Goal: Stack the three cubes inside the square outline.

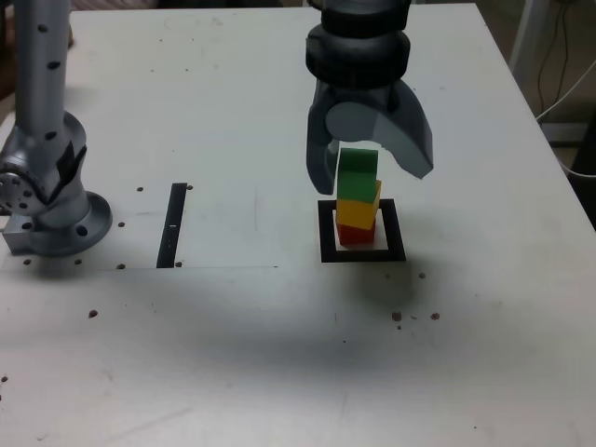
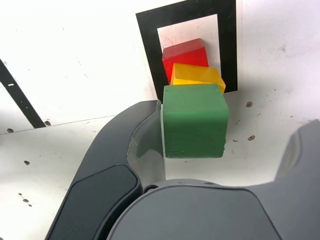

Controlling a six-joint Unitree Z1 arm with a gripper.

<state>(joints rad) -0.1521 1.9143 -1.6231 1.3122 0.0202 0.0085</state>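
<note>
The three cubes stand stacked inside the square outline (image 1: 326, 252): red cube (image 1: 354, 234) at the bottom, yellow cube (image 1: 358, 210) on it, green cube (image 1: 357, 171) on top. Each cube is turned slightly against the one below. My gripper (image 1: 370, 177) hangs over the stack, open, with its jaws on either side of the green cube. In the wrist view the green cube (image 2: 195, 120) lies close against one jaw, and a wide gap separates it from the other. Beyond it show the yellow cube (image 2: 196, 75), the red cube (image 2: 184, 53) and the outline (image 2: 150, 45). My gripper (image 2: 227, 122) holds nothing.
A thin black strip (image 1: 173, 224) lies on the white table (image 1: 233, 112) to the exterior view's left of the outline. The arm's grey base (image 1: 51, 209) stands at the far left. Small dark specks dot the tabletop. Cables hang beyond the table's right edge.
</note>
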